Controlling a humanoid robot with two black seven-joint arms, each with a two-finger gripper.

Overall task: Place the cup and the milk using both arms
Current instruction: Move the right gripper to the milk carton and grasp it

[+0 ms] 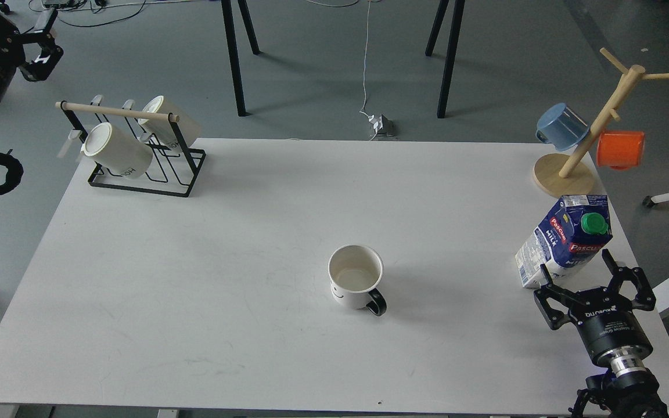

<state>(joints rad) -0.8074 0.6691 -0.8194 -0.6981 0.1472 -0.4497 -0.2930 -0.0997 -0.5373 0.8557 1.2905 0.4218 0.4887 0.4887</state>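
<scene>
Head view: my right arm is reaching for the milk carton while the smiley mug is waiting alone at the table's middle.

Looking down on the white table (195, 290), my right gripper (584, 278) is sitting near the right edge with its two fingers spread wide, holding nothing, just beside the base of the milk carton (567, 241), which is standing with its green cap facing me. The white mug (356, 281) is standing upright near the centre, black handle pointing toward me, well apart from both arms. My left gripper (41, 49) is hanging off the table at the far left, its fingers apart and empty. I judge the carton grasp is just beginning; next I am needing to slide the open fingers around the carton and close.
</scene>
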